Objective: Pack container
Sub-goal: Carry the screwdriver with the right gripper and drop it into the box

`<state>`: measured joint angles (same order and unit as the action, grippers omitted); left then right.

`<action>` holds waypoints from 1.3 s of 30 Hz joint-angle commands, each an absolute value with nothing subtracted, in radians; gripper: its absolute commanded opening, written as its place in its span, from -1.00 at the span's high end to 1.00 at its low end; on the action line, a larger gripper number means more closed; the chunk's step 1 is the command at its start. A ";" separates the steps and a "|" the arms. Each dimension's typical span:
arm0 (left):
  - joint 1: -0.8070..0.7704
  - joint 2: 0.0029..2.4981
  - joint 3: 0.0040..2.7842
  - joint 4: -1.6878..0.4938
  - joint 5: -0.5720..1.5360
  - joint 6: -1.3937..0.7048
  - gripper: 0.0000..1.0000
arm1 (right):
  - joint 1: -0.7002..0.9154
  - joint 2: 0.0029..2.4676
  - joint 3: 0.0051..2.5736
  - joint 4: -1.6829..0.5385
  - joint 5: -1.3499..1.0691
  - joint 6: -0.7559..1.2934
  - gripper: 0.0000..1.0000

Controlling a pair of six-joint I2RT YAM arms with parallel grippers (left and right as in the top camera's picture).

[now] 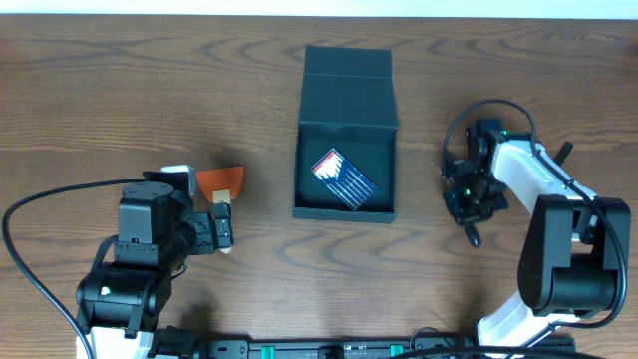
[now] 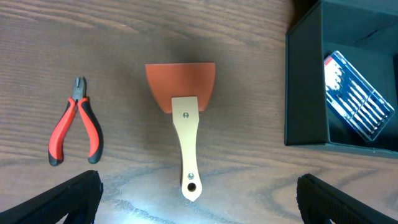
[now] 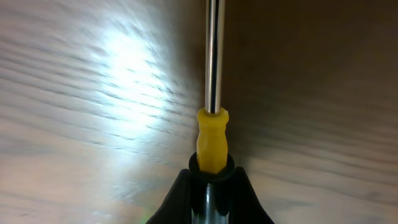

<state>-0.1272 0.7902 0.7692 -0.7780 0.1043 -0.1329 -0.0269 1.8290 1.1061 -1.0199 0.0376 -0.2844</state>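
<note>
The container (image 1: 348,92) sat at the middle of the table (image 1: 120,90). Its lid was folded back flat on the far side and its tray was open to the overhead camera. A clear packet (image 1: 344,178) of thin tools, with a red and blue card, lay slanted on the tray floor.

Your left gripper (image 1: 217,231) stood wide open, holding nothing. In the left wrist view its two dark fingers (image 2: 62,199) showed only at the bottom corners, with the gripper (image 2: 199,208) over the handle end of a scraper (image 2: 183,106). The scraper lay flat on the wood, orange blade away from you and pale handle toward you, and neither finger touched it. Red-handled pliers (image 2: 76,124) lay to its left, well apart. The container's near wall (image 2: 305,87) rose at the right edge of that view, and the packet (image 2: 356,93) was visible inside.

Your right gripper (image 1: 469,204) was to the right of the container and apart from it. In the right wrist view it (image 3: 211,180) was closed on a screwdriver (image 3: 212,140), gripping it at the handle. The yellow collar and the bright steel shaft ran straight out ahead over the table. You could not tell from these views whether the screwdriver rested on the wood or hung above it.
</note>
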 commanded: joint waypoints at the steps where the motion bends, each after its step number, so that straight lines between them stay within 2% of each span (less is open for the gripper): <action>1: -0.130 0.791 0.788 -0.776 0.093 -0.124 -0.97 | 0.016 1.814 1.252 -1.057 0.007 -0.218 0.98; 10: -0.130 0.791 0.788 -0.776 0.094 -0.124 -0.97 | 0.205 1.797 1.703 -1.251 -0.068 -0.057 0.97; 15: -0.130 0.791 0.788 -0.776 0.093 -0.124 -0.97 | 0.388 1.797 1.802 -1.271 -0.088 -0.231 0.97; 19: -0.130 0.791 0.788 -0.776 0.093 -0.124 -0.97 | 0.520 1.814 1.780 -1.261 -0.024 -0.458 0.97; 24: -0.130 0.791 0.788 -0.776 0.093 -0.124 -0.97 | 0.584 1.852 1.705 -1.248 -0.023 -0.743 0.97; 39: -0.130 0.791 0.788 -0.776 0.093 -0.124 -0.97 | 0.525 1.864 1.356 -0.927 -0.035 -0.764 0.98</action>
